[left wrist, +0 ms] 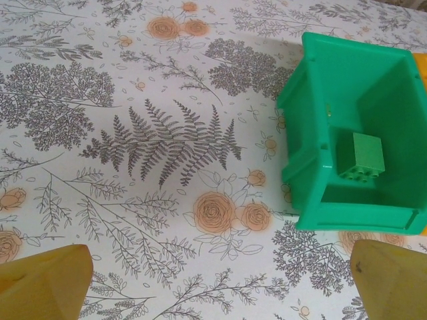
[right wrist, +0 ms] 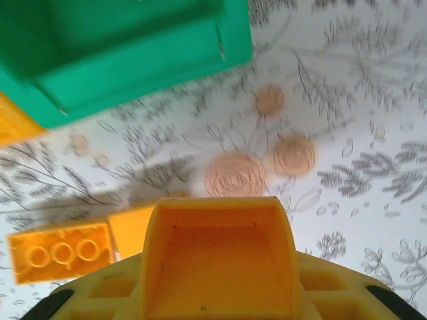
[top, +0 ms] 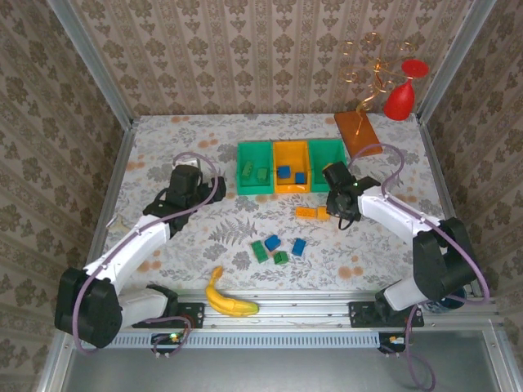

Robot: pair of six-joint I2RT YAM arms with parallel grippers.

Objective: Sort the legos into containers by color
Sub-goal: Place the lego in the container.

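Three containers stand in a row: a green bin (top: 245,155), an orange bin (top: 292,151) and a second green bin (top: 328,149). The left bin (left wrist: 300,173) holds two green legos (left wrist: 363,157), and blue legos (top: 283,172) lie in the orange one. My right gripper (top: 337,214) (right wrist: 217,203) is low, in front of the right bin (right wrist: 133,67), shut on an orange lego (right wrist: 130,230) mostly hidden behind its finger. Another orange lego (right wrist: 60,257) (top: 306,212) lies just left of it. My left gripper (top: 211,184) (left wrist: 217,287) hangs open over bare table, left of the left bin.
Loose green legos (top: 259,251) and blue legos (top: 298,246) sit in a cluster at the near middle. A yellow banana (top: 229,302) lies by the front rail. A brown-orange board (top: 358,131) and a red ornament (top: 400,98) stand at the back right.
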